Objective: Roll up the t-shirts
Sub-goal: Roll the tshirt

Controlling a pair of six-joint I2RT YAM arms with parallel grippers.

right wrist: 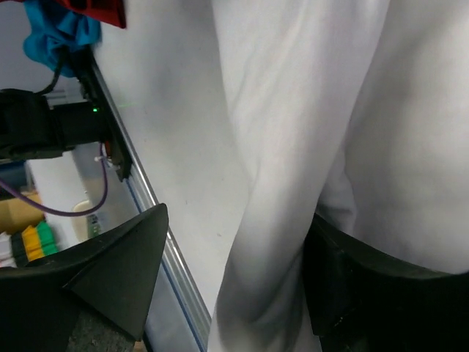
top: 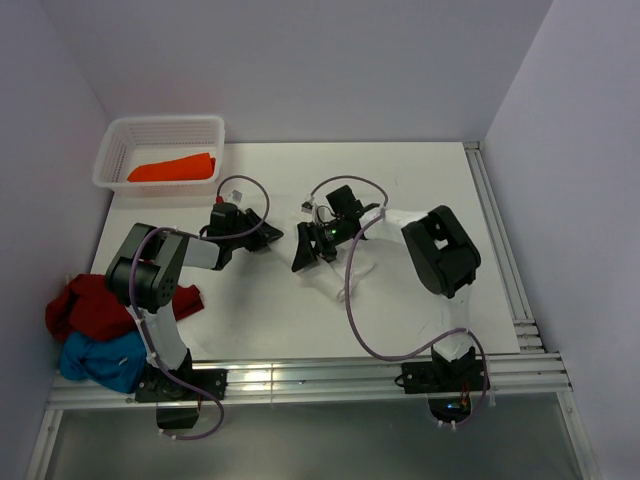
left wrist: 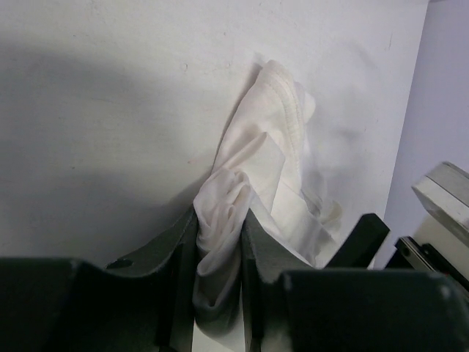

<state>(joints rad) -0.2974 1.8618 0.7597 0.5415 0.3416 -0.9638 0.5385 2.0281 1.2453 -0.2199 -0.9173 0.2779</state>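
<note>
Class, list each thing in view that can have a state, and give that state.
white t-shirt, bunched, not rolled
orange t-shirt, looks rolled, lying in basket
dark red t-shirt, crumpled heap
blue t-shirt, crumpled heap
left fingers, shut on white t-shirt
right fingers, open, white cloth between them

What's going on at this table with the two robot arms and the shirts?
Both arms are working on a white t-shirt lying on the table. The left gripper is pinched shut on a bunched fold of it. The right gripper stands open, with the cloth running loosely between its jaws. An orange t-shirt lies in the white basket at the far left. A dark red t-shirt and a blue t-shirt sit heaped at the near left edge.
</note>
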